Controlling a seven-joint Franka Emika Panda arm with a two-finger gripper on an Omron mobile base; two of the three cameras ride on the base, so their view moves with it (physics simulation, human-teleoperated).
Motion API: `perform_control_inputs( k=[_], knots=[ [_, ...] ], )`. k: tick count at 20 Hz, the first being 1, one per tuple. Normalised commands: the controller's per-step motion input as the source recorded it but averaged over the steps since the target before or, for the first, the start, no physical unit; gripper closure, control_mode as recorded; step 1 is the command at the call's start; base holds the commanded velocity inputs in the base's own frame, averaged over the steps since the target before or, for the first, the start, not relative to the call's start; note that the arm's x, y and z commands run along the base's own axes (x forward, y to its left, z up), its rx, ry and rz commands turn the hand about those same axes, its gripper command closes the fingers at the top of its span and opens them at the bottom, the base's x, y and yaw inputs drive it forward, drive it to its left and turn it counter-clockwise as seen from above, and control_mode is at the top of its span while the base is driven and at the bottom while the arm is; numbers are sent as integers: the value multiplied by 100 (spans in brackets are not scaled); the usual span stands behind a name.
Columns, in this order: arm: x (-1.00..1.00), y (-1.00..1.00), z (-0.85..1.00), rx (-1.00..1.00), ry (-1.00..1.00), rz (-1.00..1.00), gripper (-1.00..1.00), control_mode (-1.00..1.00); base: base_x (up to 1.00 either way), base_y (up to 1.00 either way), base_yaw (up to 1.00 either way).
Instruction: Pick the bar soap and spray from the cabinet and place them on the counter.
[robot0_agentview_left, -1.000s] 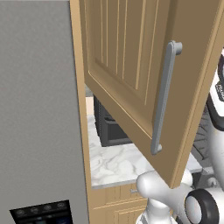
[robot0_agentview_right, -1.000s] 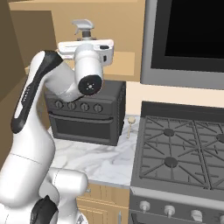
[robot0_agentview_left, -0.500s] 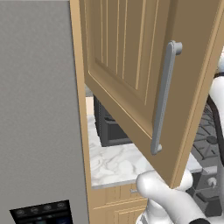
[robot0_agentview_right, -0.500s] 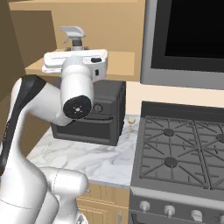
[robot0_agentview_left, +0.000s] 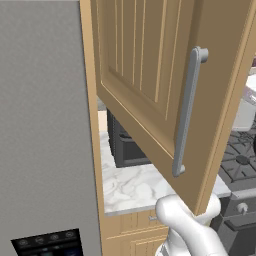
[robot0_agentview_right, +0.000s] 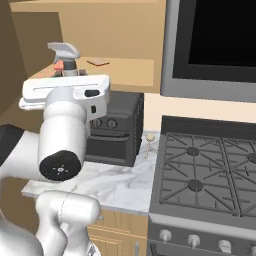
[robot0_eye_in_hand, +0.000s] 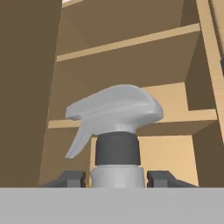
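Observation:
A spray (robot0_eye_in_hand: 114, 118) with a grey trigger head and dark collar stands upright between my fingertips (robot0_eye_in_hand: 70, 178). My gripper (robot0_eye_in_hand: 116, 178) is shut on its neck. From the right base view the spray (robot0_agentview_right: 65, 52) rises above my white hand (robot0_agentview_right: 65, 92), just in front of the open cabinet's lower shelf (robot0_agentview_right: 125, 67). A small flat tan bar, apparently the bar soap (robot0_agentview_right: 97, 62), lies on that shelf to the right of the spray. The cabinet door (robot0_agentview_left: 145, 75) with its grey bar handle (robot0_agentview_left: 187, 110) hangs open over the white marble counter (robot0_agentview_right: 115, 182).
A black toaster oven (robot0_agentview_right: 112, 135) stands on the counter below the shelf. A dark stove (robot0_agentview_right: 205, 170) with grates lies to the right, under a microwave (robot0_agentview_right: 215, 45). A tall grey fridge (robot0_agentview_left: 45, 125) borders the counter (robot0_agentview_left: 132, 185) on the left.
My hand has turned and come down and back from the cabinet shelf, bringing the spray with it. The door and the things on the counter have not moved.

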Motion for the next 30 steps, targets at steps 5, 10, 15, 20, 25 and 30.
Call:
perform_control_inputs(
  k=[5, 10, 15, 20, 25, 30],
  knots=[
    [-74, 0, -7, 0, 0, 1, 100, -100, 0, 0, 0],
    [-34, 0, -30, -2, 0, 2, 100, -100, 0, 0, 0],
    [-16, 1, -49, -3, -3, 4, 100, -100, 0, 0, 0],
    [-7, 21, -60, -3, -15, 4, 100, -100, 0, 0, 0],
    [0, 28, -55, 0, -17, 6, 100, -100, 0, 0, 0],
    [0, 20, -26, 5, -11, 8, 100, -100, 0, 0, 0]
  ],
)
